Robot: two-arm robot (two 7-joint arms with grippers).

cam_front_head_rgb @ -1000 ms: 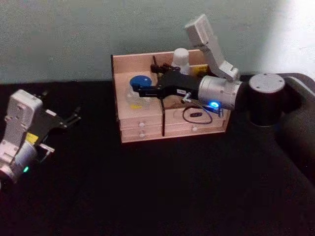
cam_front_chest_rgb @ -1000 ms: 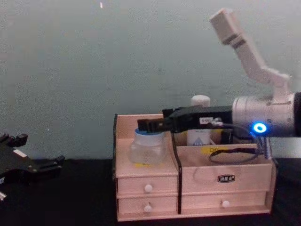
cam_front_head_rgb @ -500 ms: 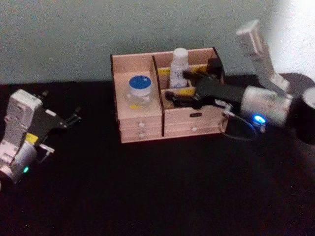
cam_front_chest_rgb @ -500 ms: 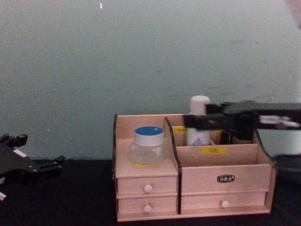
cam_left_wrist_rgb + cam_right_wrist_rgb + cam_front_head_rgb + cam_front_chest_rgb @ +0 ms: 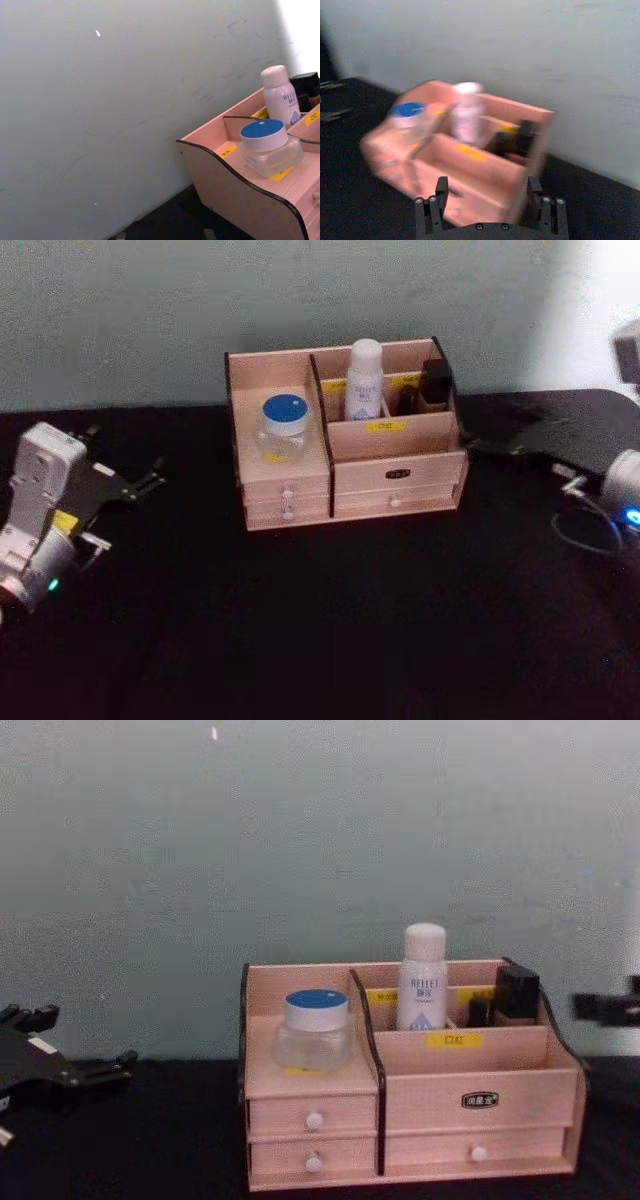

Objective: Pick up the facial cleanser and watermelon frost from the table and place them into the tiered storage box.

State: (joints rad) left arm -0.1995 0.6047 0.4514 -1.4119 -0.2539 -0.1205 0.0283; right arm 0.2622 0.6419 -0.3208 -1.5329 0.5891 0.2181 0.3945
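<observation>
The tiered storage box [image 5: 395,476] stands at the back middle of the black table. A clear jar with a blue lid [image 5: 283,421], apparently the watermelon frost, sits in its left compartment. A white bottle [image 5: 365,380], apparently the facial cleanser, stands upright in a rear compartment. Both also show in the chest view, the jar [image 5: 314,1029] left of the bottle [image 5: 423,977]. My right gripper [image 5: 485,447] hovers open and empty just right of the box, its fingers [image 5: 432,206] wide apart. My left gripper [image 5: 122,456] is parked open at the far left.
A small black item [image 5: 435,381] stands in the box's rear right compartment. The box has small white-knobbed drawers [image 5: 314,1121] facing me. A pale green wall [image 5: 300,840] rises close behind the box. Black tabletop [image 5: 330,620] spreads in front.
My right gripper has pulled back from over the blue-lidded jar to the right, past the box's right side. The jar stays in the left compartment. The left arm has not moved.
</observation>
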